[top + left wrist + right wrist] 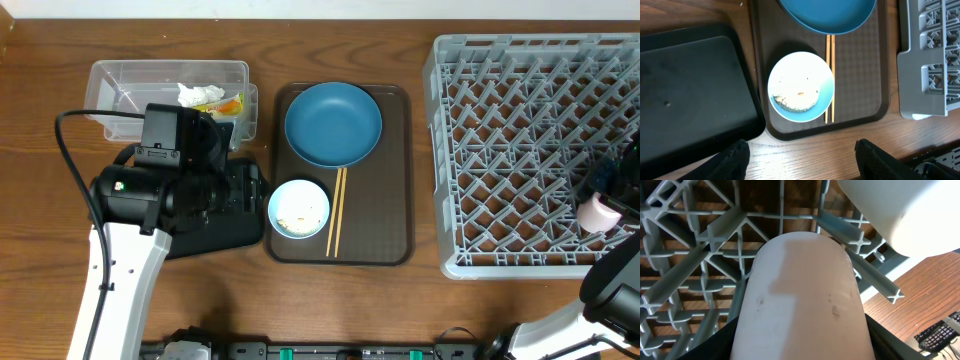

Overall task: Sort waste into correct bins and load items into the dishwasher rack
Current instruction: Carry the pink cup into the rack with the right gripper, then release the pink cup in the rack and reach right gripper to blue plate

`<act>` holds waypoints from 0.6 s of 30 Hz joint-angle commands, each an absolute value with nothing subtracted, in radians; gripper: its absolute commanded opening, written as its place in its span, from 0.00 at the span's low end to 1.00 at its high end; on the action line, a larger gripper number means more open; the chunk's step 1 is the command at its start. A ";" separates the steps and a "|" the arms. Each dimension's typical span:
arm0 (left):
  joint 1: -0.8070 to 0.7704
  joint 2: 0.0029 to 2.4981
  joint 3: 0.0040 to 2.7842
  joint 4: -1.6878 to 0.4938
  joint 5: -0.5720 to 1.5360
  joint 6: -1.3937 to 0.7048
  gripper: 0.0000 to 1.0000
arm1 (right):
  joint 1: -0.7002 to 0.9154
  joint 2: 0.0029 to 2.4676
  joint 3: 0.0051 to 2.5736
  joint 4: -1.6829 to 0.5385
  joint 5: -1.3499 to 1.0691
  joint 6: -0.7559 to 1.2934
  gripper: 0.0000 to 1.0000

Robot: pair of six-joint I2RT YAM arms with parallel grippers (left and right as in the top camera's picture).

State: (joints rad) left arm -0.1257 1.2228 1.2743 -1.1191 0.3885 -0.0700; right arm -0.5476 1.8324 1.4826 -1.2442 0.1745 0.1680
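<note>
My right gripper pinches a white cup, which fills its camera and hides my fingers but for dark slivers at the bottom corners. The grey rack lies just beyond, and a second white shape is cut off at the upper corner. My left gripper hangs spread wide, holding nothing. Past it sits the light-blue bowl of crumbs, chopsticks alongside on the brown tray, then the cropped blue plate.
</note>
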 commanded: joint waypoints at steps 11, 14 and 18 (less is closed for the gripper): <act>-0.121 1.216 1.274 -1.122 0.380 -0.053 0.71 | -0.552 1.831 1.475 -1.240 0.113 0.187 0.62; -0.122 1.216 1.274 -1.122 0.381 -0.053 0.71 | -0.552 1.831 1.475 -1.240 0.112 0.186 0.63; -0.122 1.216 1.274 -1.122 0.381 -0.053 0.71 | -0.553 1.831 1.475 -1.240 0.112 0.186 0.73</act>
State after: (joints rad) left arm -0.1261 1.2228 1.2743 -1.1191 0.3885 -0.0700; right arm -0.5476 1.8324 1.4826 -1.2407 0.1188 0.1776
